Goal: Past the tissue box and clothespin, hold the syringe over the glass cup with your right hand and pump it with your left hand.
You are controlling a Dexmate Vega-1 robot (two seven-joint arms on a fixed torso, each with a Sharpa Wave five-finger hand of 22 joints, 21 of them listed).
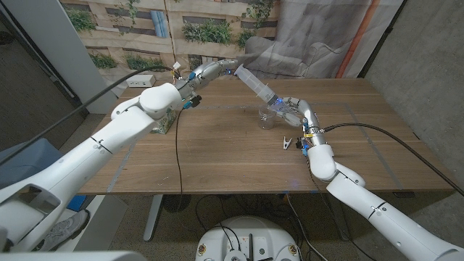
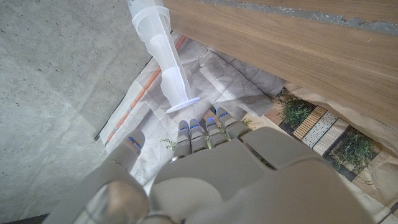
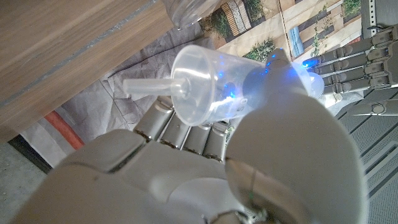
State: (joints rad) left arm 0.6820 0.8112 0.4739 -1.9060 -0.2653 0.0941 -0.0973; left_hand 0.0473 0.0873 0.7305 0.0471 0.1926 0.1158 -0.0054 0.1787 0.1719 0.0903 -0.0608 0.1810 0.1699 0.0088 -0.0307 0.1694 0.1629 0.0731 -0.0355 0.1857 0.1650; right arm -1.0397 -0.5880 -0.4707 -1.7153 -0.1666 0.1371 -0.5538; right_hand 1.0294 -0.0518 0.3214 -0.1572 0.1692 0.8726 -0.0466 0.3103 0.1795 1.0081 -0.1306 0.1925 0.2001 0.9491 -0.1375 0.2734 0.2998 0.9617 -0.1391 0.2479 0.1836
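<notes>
Our right hand (image 1: 291,109) clamps the syringe (image 1: 255,85) tilted above the cup (image 1: 267,116). Our left hand (image 1: 212,70), fingers apart, nears its plunger; an off-axis push could swing the tip further off the cup.

White glossy arms (image 1: 109,138) — grey-fingered hands, black cables, blue lights.
</notes>
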